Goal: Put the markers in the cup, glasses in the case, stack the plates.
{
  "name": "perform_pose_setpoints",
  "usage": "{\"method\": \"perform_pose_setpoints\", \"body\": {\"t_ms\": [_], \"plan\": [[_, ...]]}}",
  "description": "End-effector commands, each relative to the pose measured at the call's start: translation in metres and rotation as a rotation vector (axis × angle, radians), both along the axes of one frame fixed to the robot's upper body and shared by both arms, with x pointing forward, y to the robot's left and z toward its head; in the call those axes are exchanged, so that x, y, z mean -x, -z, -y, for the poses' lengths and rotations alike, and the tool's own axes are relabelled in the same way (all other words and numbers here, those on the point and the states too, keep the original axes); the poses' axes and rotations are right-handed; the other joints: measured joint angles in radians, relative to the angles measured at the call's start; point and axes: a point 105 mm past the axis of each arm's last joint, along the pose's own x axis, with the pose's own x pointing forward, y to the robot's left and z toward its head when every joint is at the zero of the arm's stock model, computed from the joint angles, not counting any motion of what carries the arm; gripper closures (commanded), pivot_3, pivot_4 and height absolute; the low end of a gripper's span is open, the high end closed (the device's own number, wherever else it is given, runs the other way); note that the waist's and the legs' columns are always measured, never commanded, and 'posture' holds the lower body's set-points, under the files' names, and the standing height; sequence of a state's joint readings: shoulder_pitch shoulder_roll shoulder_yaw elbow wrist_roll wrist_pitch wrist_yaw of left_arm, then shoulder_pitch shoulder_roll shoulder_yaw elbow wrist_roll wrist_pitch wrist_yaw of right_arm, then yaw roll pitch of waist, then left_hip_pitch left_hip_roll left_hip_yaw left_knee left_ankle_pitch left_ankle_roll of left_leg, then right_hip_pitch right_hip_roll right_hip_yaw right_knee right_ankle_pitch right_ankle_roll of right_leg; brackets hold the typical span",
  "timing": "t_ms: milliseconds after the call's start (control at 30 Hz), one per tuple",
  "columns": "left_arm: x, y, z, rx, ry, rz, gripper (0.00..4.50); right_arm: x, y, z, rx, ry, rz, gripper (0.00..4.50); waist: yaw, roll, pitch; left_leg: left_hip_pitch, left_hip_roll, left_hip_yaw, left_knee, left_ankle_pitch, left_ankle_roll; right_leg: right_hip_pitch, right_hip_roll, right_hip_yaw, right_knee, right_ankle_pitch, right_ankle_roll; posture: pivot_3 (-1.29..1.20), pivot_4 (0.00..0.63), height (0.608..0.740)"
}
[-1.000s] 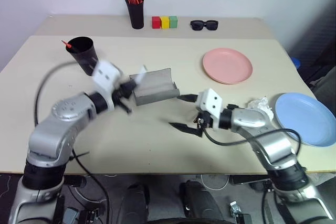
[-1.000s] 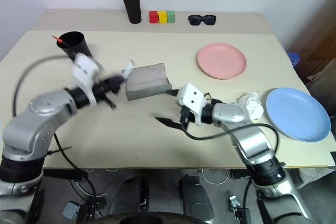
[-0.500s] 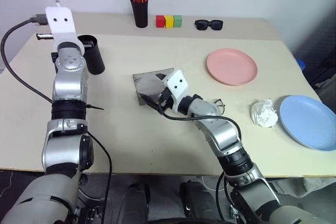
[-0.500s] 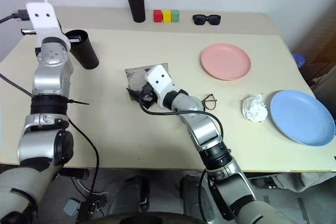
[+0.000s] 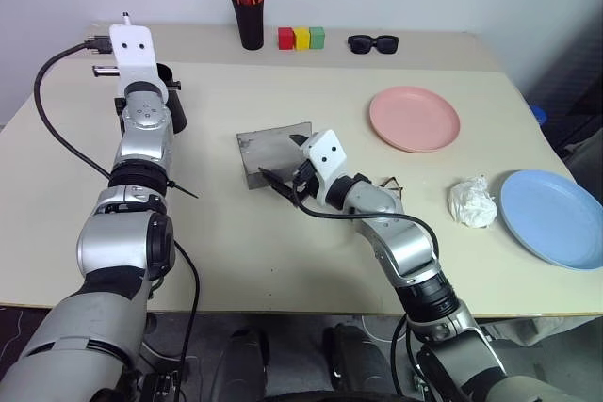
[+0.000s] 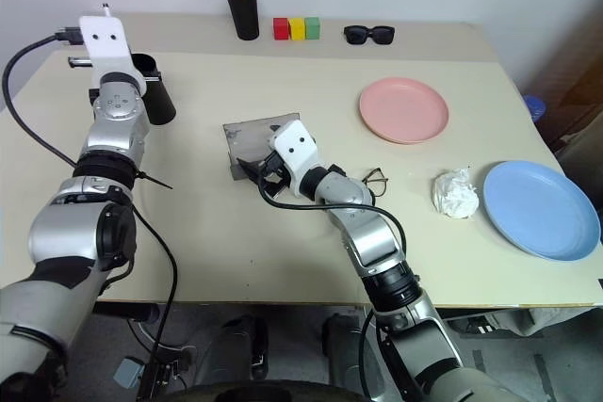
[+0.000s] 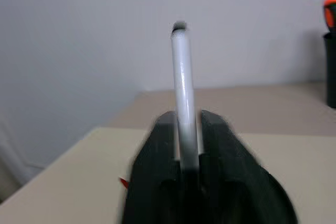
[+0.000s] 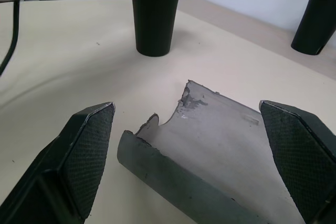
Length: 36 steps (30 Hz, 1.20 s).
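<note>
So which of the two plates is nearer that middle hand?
The pink plate, beyond the right hand; the blue plate lies at the table's far right edge.

You have two plates: pink (image 5: 415, 118), blue (image 5: 553, 218). Two cups (image 6: 155, 98), one case (image 5: 273, 151), one glasses (image 6: 374, 180), one sunglasses (image 5: 372, 43), three blocks (image 5: 301, 39).

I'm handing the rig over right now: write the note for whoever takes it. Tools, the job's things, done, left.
Left tool: gripping the white marker, raised at the cup.
Right tool: open, empty, facing the open case.
Glasses: on the table beside the right forearm.
Pink plate and blue plate: lying apart.
A red tip shows below the left tool; whether that marker is in the cup cannot be told.
Left: drop the white marker in, case the glasses, stack the plates.
</note>
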State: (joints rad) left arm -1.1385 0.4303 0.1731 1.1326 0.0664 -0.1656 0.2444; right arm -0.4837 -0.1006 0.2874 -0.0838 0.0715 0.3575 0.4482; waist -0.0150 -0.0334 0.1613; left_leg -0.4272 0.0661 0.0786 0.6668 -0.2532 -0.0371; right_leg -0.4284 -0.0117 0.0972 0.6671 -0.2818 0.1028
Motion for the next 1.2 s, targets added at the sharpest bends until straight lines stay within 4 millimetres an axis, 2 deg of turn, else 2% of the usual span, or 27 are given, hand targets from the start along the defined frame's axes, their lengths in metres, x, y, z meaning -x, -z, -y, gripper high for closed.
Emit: {"method": "perform_pose_setpoints", "body": {"t_ms": [33, 100, 233, 300, 333, 367, 433, 467, 600, 667, 767, 833, 900, 1167, 1200], "plan": [[0.002, -0.026, -0.001, 0.012, -0.006, 0.085, 1.83, 0.004, -0.020, 0.001, -0.033, -0.009, 0.067, 0.00, -0.001, 0.000, 0.000, 0.000, 0.000, 0.000, 0.000, 0.000, 0.000, 0.000, 0.000, 0.000, 0.000, 0.000, 0.000, 0.00, 0.150, 0.722], [0.002, -0.026, -0.002, 0.021, -0.008, 0.090, 0.83, 0.004, -0.020, 0.001, -0.034, -0.011, 0.066, 0.00, -0.001, 0.000, 0.000, 0.000, 0.000, 0.000, 0.000, 0.000, 0.000, 0.000, 0.000, 0.000, 0.000, 0.000, 0.000, 0.00, 0.150, 0.722], [0.005, -0.032, -0.003, 0.030, -0.008, 0.128, 0.83, 0.005, -0.020, 0.002, -0.031, -0.015, 0.068, 0.00, 0.000, 0.000, 0.000, 0.000, 0.000, 0.000, 0.000, 0.000, 0.000, 0.000, 0.000, 0.000, 0.000, 0.000, 0.000, 0.00, 0.150, 0.722], [0.006, -0.044, 0.003, 0.038, 0.052, 0.169, 0.83, 0.006, -0.022, 0.009, -0.019, -0.023, 0.074, 0.00, 0.000, 0.000, 0.000, 0.000, 0.000, 0.000, 0.000, 0.000, 0.000, 0.000, 0.000, 0.000, 0.000, 0.000, 0.000, 0.00, 0.150, 0.722], [0.005, -0.049, 0.013, 0.047, 0.141, 0.177, 0.83, 0.007, -0.023, 0.015, -0.006, -0.029, 0.078, 0.00, 0.001, 0.000, 0.000, 0.000, 0.000, 0.000, 0.000, 0.000, 0.000, 0.000, 0.000, 0.000, 0.000, 0.000, 0.000, 0.00, 0.150, 0.722], [0.006, -0.054, 0.030, 0.063, 0.302, 0.187, 0.83, 0.008, -0.024, 0.023, 0.013, -0.039, 0.080, 0.00, 0.003, 0.000, 0.000, 0.000, 0.000, 0.000, 0.000, 0.000, 0.000, 0.000, 0.000, 0.000, 0.000, 0.000, 0.000, 0.00, 0.150, 0.722], [0.016, -0.055, 0.064, -0.009, 0.576, 0.165, 0.25, 0.010, -0.023, 0.037, 0.056, -0.048, 0.085, 0.00, 0.004, 0.000, 0.000, -0.001, 0.000, 0.000, 0.000, 0.000, 0.000, 0.000, 0.000, 0.000, 0.000, 0.000, 0.000, 0.00, 0.150, 0.722], [0.020, -0.050, 0.074, -0.054, 0.642, 0.116, 0.02, 0.010, -0.023, 0.044, 0.079, -0.048, 0.086, 0.00, 0.003, 0.000, 0.000, -0.001, 0.000, 0.000, 0.000, 0.000, 0.000, 0.000, -0.001, 0.000, -0.001, 0.000, 0.000, 0.00, 0.150, 0.722], [0.051, -0.012, 0.125, -0.247, 0.976, -0.140, 0.02, 0.017, -0.016, 0.081, 0.188, -0.065, 0.062, 0.00, -0.001, 0.001, 0.000, 0.000, 0.000, 0.000, 0.000, 0.000, 0.000, 0.001, 0.000, 0.000, 0.000, 0.000, 0.000, 0.00, 0.150, 0.722], [0.064, 0.007, 0.138, -0.305, 1.068, -0.259, 0.02, 0.022, -0.014, 0.094, 0.232, -0.082, 0.051, 0.00, -0.005, 0.001, 0.000, 0.001, 0.000, 0.000, 0.000, 0.000, 0.000, 0.001, 0.000, 0.000, 0.000, 0.000, 0.000, 0.00, 0.150, 0.722], [0.083, 0.059, 0.154, -0.438, 1.217, -0.529, 0.02, 0.029, -0.014, 0.114, 0.269, -0.084, 0.016, 0.00, -0.007, 0.002, 0.000, 0.002, 0.000, 0.000, 0.000, 0.000, 0.000, 0.001, 0.001, 0.001, 0.001, 0.000, 0.000, 0.00, 0.150, 0.722], [0.088, 0.080, 0.159, -0.462, 1.274, -0.645, 0.02, 0.034, -0.014, 0.122, 0.286, -0.091, -0.001, 0.00, -0.003, 0.003, 0.000, 0.002, 0.000, 0.000, 0.000, 0.000, 0.000, 0.001, 0.001, 0.001, 0.001, 0.000, 0.000, 0.00, 0.150, 0.722], [0.088, 0.087, 0.163, -0.412, 1.315, -0.701, 0.02, 0.038, -0.012, 0.127, 0.296, -0.086, -0.011, 0.00, -0.001, 0.002, 0.000, 0.002, 0.000, -0.001, 0.000, 0.000, 0.000, 0.001, 0.001, 0.001, 0.001, 0.000, 0.000, 0.00, 0.150, 0.722], [0.089, 0.110, 0.169, -0.470, 1.385, -0.884, 0.02, 0.048, -0.004, 0.133, 0.308, -0.066, -0.043, 0.00, 0.002, 0.002, 0.000, 0.001, 0.000, -0.001, 0.001, 0.000, 0.001, 0.001, 0.001, 0.001, 0.000, -0.001, 0.000, 0.00, 0.150, 0.722], [0.088, 0.110, 0.169, -0.468, 1.385, -0.889, 0.26, 0.049, -0.003, 0.132, 0.310, -0.069, -0.047, 0.00, 0.002, 0.002, 0.000, 0.001, 0.000, -0.001, 0.001, 0.000, 0.001, 0.001, 0.001, 0.001, 0.000, -0.001, 0.000, 0.00, 0.150, 0.722]]}}
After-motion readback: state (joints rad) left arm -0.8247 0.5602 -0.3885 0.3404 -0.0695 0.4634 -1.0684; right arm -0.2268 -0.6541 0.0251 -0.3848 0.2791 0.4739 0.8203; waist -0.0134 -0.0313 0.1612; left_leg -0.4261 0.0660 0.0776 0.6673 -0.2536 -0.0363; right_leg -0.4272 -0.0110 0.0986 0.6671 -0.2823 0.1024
